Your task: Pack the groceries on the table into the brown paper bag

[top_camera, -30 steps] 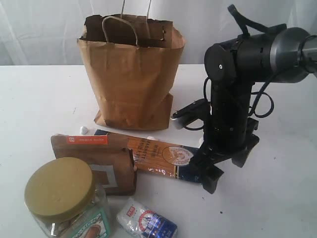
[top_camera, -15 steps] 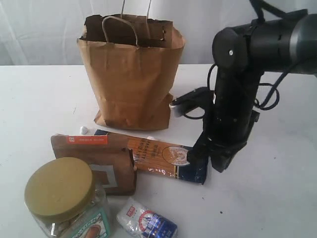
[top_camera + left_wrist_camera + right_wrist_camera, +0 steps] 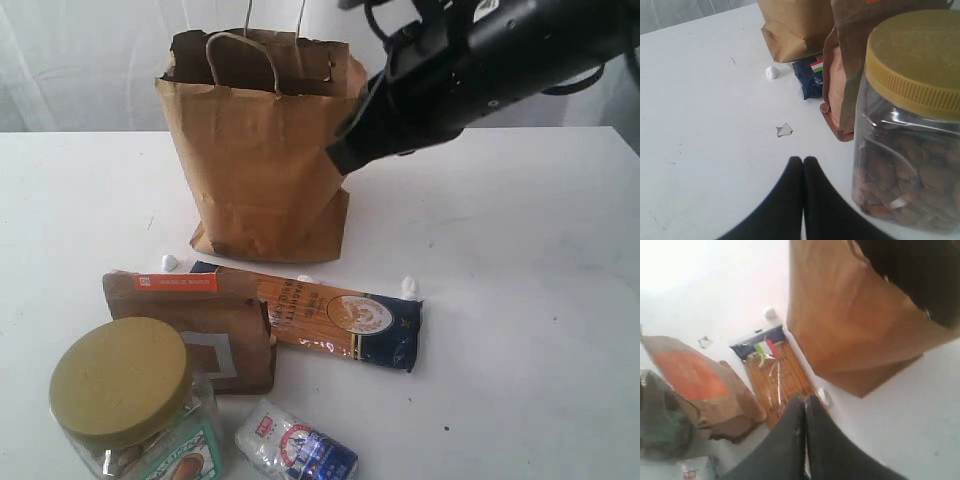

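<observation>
The exterior view's bottom edge cuts off the gold-lidded jar and small white-blue packet. The brown pouch hides one end of the spaghetti pack. The inside of the paper bag is too dark to read

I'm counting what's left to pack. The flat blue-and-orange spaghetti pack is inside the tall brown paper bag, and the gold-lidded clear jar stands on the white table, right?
Not quite. The exterior view shows the flat blue-and-orange spaghetti pack lying on the white table in front of the tall brown paper bag, not inside it. The gold-lidded clear jar does stand on the table.
</observation>
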`<state>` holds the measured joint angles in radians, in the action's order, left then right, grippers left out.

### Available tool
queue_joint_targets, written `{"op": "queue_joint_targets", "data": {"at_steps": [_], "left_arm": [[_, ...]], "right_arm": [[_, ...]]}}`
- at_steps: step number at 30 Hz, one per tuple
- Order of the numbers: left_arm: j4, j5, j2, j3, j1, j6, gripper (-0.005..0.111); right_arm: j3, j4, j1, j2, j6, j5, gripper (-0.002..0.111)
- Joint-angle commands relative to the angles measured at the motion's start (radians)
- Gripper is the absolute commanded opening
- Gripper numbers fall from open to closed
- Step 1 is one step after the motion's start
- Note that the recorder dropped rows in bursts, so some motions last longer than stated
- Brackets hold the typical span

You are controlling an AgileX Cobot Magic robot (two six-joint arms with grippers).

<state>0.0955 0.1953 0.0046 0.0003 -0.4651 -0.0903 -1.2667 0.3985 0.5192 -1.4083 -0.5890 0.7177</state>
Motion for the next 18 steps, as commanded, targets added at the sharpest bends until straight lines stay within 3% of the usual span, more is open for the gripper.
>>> {"op": "queue_joint_targets", "data": {"at_steps": [1,7,11,15,18], "left_arm": [[-0.146,-0.146,-0.005,0.0,0.001,-0.073,0.0],[-0.201,-0.533,-0.005,0.0,0.001,-0.119,0.0],[-0.2,-0.744,-0.005,0.0,0.001,-0.113,0.0],[-0.224,-0.837,-0.005,0.0,0.001,-0.124,0.0],[-0.369,-0.885,-0.005,0.0,0.001,-0.124,0.0]], "right_arm": [[0.001,0.062,-0.002,0.082,-0.095,-0.02,0.0],[0.028,0.14,-0.002,0.19,-0.347,-0.041,0.0],[0.071,0.15,-0.002,0.195,-0.35,-0.053,0.0],[0.092,0.159,-0.002,0.159,-0.349,-0.047,0.0],[0.092,0.21,-0.002,0.139,-0.347,-0.202,0.0]]}}
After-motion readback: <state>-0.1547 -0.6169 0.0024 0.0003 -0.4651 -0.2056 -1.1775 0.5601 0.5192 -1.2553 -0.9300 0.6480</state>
